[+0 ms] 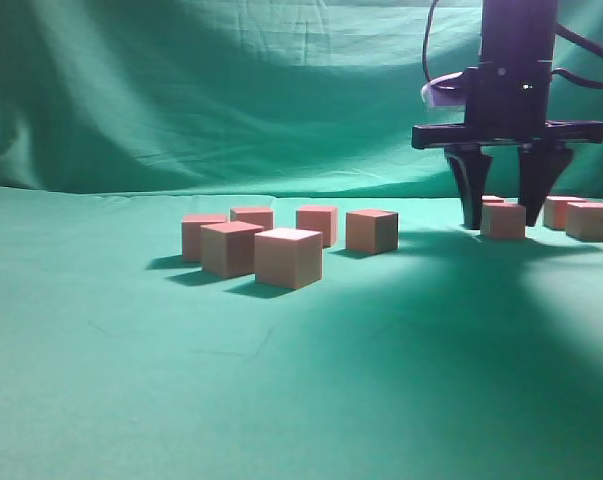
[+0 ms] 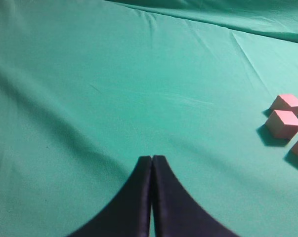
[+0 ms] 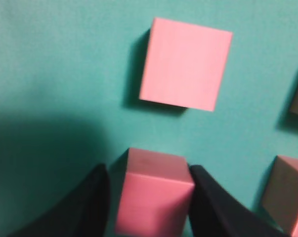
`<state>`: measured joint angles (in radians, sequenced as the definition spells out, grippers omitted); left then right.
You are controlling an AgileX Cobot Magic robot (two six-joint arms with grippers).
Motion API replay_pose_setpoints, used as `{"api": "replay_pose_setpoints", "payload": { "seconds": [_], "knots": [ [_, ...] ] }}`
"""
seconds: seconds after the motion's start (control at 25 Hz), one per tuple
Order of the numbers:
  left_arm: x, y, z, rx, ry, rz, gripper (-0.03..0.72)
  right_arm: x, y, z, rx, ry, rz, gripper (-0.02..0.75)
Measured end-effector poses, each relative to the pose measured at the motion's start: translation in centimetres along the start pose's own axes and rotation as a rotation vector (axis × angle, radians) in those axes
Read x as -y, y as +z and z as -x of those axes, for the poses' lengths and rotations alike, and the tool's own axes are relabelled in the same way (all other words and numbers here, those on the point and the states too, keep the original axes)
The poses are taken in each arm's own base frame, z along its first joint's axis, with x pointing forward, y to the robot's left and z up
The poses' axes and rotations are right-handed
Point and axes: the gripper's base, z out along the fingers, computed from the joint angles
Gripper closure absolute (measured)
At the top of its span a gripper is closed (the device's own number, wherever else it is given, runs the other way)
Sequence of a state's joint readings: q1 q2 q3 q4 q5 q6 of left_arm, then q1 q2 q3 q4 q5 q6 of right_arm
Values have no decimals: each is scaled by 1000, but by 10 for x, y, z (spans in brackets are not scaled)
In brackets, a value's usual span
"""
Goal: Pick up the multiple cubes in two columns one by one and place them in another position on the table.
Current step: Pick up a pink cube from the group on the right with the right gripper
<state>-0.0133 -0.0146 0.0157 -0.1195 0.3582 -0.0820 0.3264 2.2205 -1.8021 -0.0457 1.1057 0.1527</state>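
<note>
Nearest in the ext. view: green cloth (image 1: 281, 400) over the table, bare up front. Mid-left sits a cluster of six pink cubes (image 1: 288, 257) in two rough rows; front three close together, back three partly hidden behind them. The nearest cube catches the light on top.

Further back on the right, the right gripper (image 1: 503, 205) hangs straight down w/ jaws apart around one cube (image 1: 503, 220) resting on the cloth. Wrist view shows a finger (image 3: 208, 202) touching its right side; left finger sits just beside it, contact there unclear. Another cube (image 3: 185, 63) lies just beyond, apart. More cubes (image 1: 591, 220) to the right, cut off at frame edges.

Left gripper (image 2: 152, 163): jaws pressed together, empty, over bare cloth; a few cubes (image 2: 284, 123) at its far right edge.
</note>
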Motion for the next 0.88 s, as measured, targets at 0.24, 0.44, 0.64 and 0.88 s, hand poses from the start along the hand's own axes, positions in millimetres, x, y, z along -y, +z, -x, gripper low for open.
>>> {"api": "replay_pose_setpoints", "payload": {
  "seconds": [0.24, 0.44, 0.64, 0.88],
  "knots": [
    [0, 0, 0, 0, 0, 0, 688, 0, -4, -1, -32, 3, -5, 475],
    [0, 0, 0, 0, 0, 0, 688, -2, -39, 10, 23, -36, 28, 475],
    [0, 0, 0, 0, 0, 0, 688, -8, -109, 2, 158, -39, 152, 475],
    [0, 0, 0, 0, 0, 0, 688, -9, -185, -42, 279, -104, 218, 475]
  ]
}}
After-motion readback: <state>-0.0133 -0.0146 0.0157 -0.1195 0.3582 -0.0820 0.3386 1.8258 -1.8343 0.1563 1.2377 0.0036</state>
